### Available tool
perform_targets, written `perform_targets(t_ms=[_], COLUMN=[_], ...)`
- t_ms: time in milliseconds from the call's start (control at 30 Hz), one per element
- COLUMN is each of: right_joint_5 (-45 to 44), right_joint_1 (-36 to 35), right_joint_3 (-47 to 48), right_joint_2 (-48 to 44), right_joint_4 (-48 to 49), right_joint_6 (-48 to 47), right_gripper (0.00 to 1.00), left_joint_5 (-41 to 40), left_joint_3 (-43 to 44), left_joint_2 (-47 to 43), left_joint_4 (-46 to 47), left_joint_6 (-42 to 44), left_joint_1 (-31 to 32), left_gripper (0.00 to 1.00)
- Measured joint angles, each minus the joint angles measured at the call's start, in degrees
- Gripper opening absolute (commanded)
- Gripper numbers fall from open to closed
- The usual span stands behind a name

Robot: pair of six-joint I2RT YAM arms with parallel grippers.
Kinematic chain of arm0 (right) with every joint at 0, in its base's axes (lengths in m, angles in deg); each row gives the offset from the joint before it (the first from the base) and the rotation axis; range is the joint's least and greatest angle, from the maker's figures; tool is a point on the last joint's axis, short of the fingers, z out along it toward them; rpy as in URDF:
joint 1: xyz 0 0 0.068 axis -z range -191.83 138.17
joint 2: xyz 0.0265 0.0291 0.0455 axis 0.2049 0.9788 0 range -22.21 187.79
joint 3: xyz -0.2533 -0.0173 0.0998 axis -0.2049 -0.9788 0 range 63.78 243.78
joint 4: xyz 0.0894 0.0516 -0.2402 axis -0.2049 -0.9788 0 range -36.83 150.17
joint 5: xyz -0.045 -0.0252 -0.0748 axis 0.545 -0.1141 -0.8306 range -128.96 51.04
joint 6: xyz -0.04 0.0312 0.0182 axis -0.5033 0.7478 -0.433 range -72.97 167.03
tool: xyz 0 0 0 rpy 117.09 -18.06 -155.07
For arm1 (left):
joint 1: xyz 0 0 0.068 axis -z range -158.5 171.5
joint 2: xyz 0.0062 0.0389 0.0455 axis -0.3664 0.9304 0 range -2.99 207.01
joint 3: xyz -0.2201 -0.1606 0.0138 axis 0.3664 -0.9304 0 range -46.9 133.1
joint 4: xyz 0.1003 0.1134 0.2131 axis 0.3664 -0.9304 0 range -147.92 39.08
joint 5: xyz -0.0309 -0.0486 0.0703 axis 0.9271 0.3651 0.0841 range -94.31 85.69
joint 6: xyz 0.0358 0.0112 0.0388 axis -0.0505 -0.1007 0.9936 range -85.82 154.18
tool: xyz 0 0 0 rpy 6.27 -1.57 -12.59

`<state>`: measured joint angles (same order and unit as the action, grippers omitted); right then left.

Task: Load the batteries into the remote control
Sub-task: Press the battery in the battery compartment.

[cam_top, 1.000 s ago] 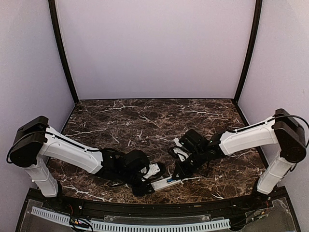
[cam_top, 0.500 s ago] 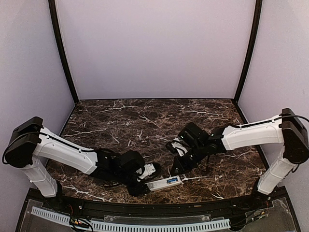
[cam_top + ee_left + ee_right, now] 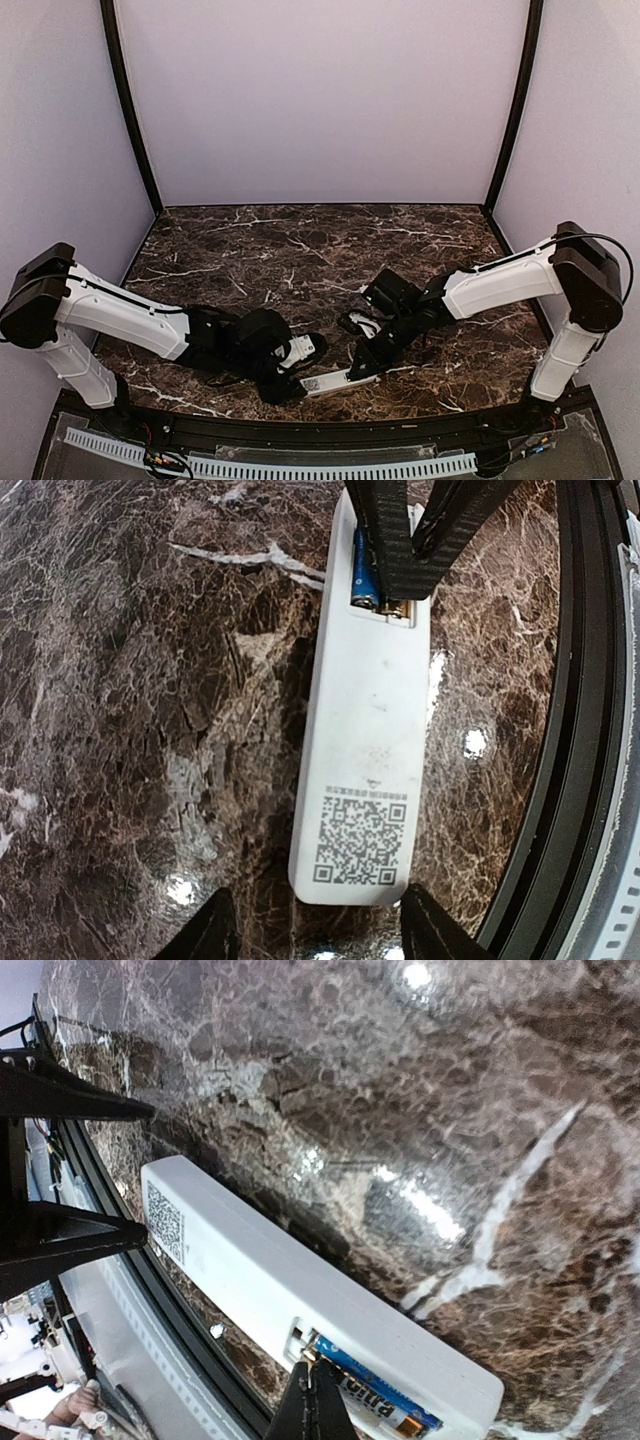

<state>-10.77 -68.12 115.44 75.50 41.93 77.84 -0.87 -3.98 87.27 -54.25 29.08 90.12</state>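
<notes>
Top view: the remote control [image 3: 335, 381] lies back-up at the worktop's [image 3: 300, 250] near edge, between the arms.

Left wrist: the left pincer [image 3: 320, 932] stands apart, astride the remote's end without clamping it.

Right wrist: the right pincer [image 3: 314, 1395], tips together, presses beside the blue battery [image 3: 372, 1390]. The unheld remote could skid and spring the battery out.

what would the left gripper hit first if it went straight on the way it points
The remote control: its QR-code end lies right ahead of the open left gripper, and would probably slide between the fingers, though height is unclear.
</notes>
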Motion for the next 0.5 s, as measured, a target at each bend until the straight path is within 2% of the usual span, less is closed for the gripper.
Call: perform_targets(t_ms=[233, 500], right_joint_5=[0.4, -2.3], right_joint_1=[0.1, 0.1], right_joint_3=[-0.2, 3.5], right_joint_2=[0.2, -2.0], right_joint_4=[0.6, -5.9], right_joint_6=[-0.2, -1.4], right_gripper=[0.00, 0.00], left_joint_5=[-0.6, -1.5], left_joint_3=[-0.2, -0.8], left_joint_2=[-0.3, -1.2], left_joint_4=[0.0, -0.1], left_joint_6=[0.0, 0.0], left_joint_1=[-0.3, -0.4], left_gripper=[0.55, 0.55])
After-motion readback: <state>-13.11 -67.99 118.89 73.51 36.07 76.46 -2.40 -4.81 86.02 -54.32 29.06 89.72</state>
